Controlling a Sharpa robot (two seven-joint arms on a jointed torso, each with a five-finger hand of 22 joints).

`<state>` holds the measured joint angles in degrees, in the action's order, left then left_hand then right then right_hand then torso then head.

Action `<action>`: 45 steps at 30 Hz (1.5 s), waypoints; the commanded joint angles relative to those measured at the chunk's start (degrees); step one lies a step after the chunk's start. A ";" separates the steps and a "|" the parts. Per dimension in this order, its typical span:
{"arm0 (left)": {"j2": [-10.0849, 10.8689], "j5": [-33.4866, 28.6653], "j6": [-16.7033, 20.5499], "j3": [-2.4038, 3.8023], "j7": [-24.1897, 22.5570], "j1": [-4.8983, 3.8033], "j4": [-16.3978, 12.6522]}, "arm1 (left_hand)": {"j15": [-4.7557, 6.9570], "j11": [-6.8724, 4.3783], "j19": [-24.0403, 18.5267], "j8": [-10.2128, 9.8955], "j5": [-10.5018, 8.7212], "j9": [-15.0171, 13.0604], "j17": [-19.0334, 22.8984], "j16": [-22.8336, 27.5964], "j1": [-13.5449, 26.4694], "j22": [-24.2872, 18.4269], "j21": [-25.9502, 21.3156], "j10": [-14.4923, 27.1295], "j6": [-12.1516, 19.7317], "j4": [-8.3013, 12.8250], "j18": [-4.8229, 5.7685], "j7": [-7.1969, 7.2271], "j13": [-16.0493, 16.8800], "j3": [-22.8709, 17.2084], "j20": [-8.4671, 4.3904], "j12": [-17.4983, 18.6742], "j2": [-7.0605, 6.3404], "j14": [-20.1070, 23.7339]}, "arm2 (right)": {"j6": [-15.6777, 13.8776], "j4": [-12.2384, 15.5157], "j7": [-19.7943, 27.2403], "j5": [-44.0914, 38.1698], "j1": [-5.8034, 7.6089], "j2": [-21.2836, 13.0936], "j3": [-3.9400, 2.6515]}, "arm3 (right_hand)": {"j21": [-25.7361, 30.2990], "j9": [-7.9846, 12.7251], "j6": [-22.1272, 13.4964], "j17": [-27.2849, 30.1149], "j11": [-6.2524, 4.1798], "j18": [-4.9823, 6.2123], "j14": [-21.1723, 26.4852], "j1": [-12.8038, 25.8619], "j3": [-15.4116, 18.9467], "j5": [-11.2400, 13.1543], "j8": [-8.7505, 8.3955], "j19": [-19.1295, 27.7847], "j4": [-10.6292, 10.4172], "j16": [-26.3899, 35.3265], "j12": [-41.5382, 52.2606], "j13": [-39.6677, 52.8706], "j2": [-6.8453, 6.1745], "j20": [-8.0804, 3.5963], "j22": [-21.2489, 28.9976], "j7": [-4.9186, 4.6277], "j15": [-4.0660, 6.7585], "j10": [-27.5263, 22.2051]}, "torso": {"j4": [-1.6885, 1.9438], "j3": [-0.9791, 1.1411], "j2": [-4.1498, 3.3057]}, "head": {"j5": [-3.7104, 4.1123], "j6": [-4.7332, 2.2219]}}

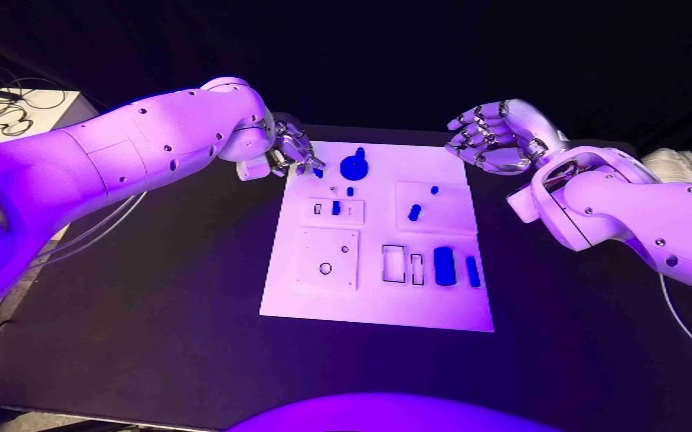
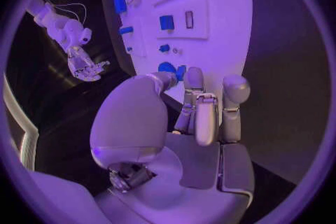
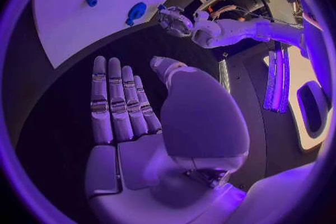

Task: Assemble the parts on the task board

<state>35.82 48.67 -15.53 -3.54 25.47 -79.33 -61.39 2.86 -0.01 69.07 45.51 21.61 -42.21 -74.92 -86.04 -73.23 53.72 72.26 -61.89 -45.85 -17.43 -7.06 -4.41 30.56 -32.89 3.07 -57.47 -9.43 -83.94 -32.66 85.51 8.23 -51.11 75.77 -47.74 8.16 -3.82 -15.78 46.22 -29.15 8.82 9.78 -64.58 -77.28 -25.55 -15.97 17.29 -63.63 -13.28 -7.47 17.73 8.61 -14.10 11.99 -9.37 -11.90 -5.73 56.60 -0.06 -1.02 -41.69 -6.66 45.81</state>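
The white task board (image 1: 375, 297) lies in the middle of the black table. My left hand (image 1: 293, 147) hovers at the board's far left corner with its fingers curled down. A small blue part (image 1: 319, 171) (image 2: 181, 73) sits right between its thumb tip and a fingertip; whether it is pinched is unclear. Beside it stands a large round blue part (image 1: 353, 164) (image 2: 166, 67) (image 3: 136, 11). Several more blue parts lie on the board, among them a long one (image 1: 444, 265) (image 2: 120, 3). My right hand (image 1: 490, 137) (image 3: 122, 106) floats off the board's far right corner, palm flat and holding nothing.
The board carries empty rectangular recesses (image 1: 394, 263) and a square plate with a hole (image 1: 327, 268). Cables lie on a pale surface at the far left (image 1: 22, 112). A white object sits at the right edge (image 1: 672, 164). Black table surrounds the board.
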 commanded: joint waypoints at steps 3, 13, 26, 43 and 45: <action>2.49 -1.15 2.55 0.06 1.24 -0.05 -4.87 | 0.62 -0.22 1.11 0.35 0.25 -2.05 -8.18 -0.59 0.84 1.27 0.91 -1.45 -0.78 10.83 0.01 0.40 0.71 -12.16 -0.10 -0.57 -1.62 -3.50 | 0.59 -0.05 -0.07 0.22 -0.01 -0.18 -0.03 | 0.22 0.09 -0.41 0.14 0.45 0.75 0.25 0.73 0.48 -0.40 -0.22 0.45 0.02 0.33 -0.20 -0.18 0.01 0.21 0.16 -1.18 -0.38 0.01 | 0.16 0.10 0.28 | -0.20 0.28; 5.82 3.79 4.99 -0.10 1.54 0.07 -12.59 | 0.83 -0.42 1.95 0.45 0.35 -1.86 -8.85 -0.93 1.71 2.64 1.78 -2.41 -1.55 11.99 0.24 0.56 1.08 -14.46 -0.30 -0.80 -2.49 -3.83 | 0.25 -0.27 0.22 0.35 -0.02 -0.42 -0.03 | 0.23 0.11 -0.26 0.36 0.43 0.76 0.37 0.85 0.61 -0.61 -0.15 0.65 0.04 0.58 -0.22 -0.51 0.15 0.30 0.56 -1.10 -0.43 0.00 | 0.37 -0.09 0.34 | -0.47 0.46; 7.29 9.76 7.31 -0.58 2.36 1.09 -16.12 | 1.00 -0.60 2.64 0.47 0.38 -1.71 -9.42 -1.22 2.36 3.70 2.43 -3.30 -2.14 12.62 0.43 0.73 1.59 -15.75 -0.46 -1.10 -3.02 -4.11 | 0.15 -0.43 0.47 0.58 -0.03 -0.57 -0.03 | 0.25 0.19 -0.19 0.72 0.45 0.77 0.66 0.90 0.75 -0.89 -0.14 1.03 0.16 1.02 -0.35 -1.03 0.21 0.42 1.15 -1.07 -0.53 -0.11 | 0.19 -0.02 0.22 | -0.90 0.89; 8.34 13.04 7.45 -1.03 2.67 3.17 -18.77 | 1.13 -0.73 2.94 0.45 0.42 -1.59 -9.75 -1.37 2.84 4.13 2.72 -3.78 -2.55 13.04 0.50 0.85 1.69 -16.62 -0.59 -1.13 -3.44 -4.27 | 0.29 -0.43 0.57 0.71 -0.06 -0.73 -0.03 | 0.24 0.22 -0.20 0.81 0.48 0.78 0.68 0.98 0.81 -0.99 -0.16 1.09 0.15 1.10 -0.37 -1.16 0.23 0.45 1.29 -1.11 -0.55 -0.12 | 0.13 0.01 0.21 | -1.04 1.57; 8.52 13.20 7.34 -1.07 2.65 3.21 -19.06 | 1.13 -0.73 2.95 0.44 0.41 -1.59 -9.76 -1.38 2.85 4.14 2.73 -3.80 -2.56 13.05 0.50 0.85 1.71 -16.65 -0.59 -1.13 -3.45 -4.28 | 0.31 -0.44 0.60 0.73 -0.06 -0.74 -0.03 | 0.23 0.22 -0.20 0.82 0.48 0.78 0.68 0.99 0.81 -1.00 -0.16 1.09 0.15 1.11 -0.37 -1.18 0.24 0.45 1.31 -1.11 -0.55 -0.12 | 0.13 0.00 0.20 | -1.02 1.62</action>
<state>44.26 60.45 -7.91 -4.60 28.11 -76.17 -80.17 3.67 -0.70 71.68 45.86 21.81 -43.82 -74.92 -87.20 -70.06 57.76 74.67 -65.27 -47.97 -15.18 -7.06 -3.55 32.29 -38.51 2.47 -58.37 -13.02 -83.94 -32.60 85.10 8.25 -50.46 75.74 -48.45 8.16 -3.82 -15.61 46.22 -28.39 9.03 9.77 -64.17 -77.06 -25.07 -16.77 17.29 -62.81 -13.13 -6.68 17.73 7.49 -13.88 12.40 -8.13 -11.89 -6.14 56.40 0.08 -1.01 -41.46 -7.68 47.38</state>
